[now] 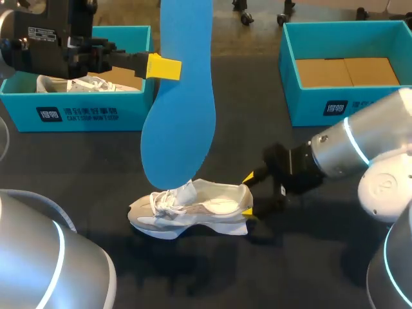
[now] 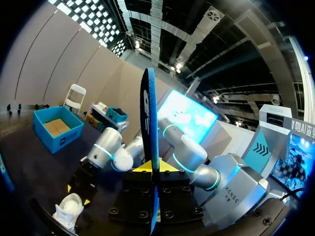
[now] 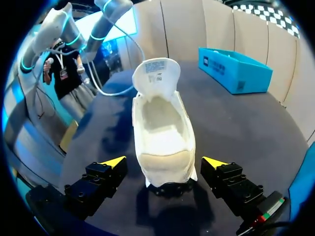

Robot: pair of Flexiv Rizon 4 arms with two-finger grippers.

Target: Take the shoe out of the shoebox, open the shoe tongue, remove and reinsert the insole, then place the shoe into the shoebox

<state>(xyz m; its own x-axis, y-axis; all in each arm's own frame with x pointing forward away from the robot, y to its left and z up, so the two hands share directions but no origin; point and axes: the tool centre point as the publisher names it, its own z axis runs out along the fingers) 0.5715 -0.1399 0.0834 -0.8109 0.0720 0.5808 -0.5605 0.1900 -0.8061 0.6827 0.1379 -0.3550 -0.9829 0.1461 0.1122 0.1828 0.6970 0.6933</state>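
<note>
On the table (image 1: pixel 244 129) sits the shoe (image 1: pixel 193 209) between parted right fingers (image 3: pixel 110 163); left fingers (image 1: pixel 164 67) clamp the insole (image 1: pixel 183 116).

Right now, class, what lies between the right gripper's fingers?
The heel of the white shoe, touching neither; the right wrist view shows it.

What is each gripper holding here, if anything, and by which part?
Left gripper holds the blue insole upright, pinched on one long edge in its upper half. Right gripper holds nothing: its fingers stand open beside the heel of the shoe.
</note>
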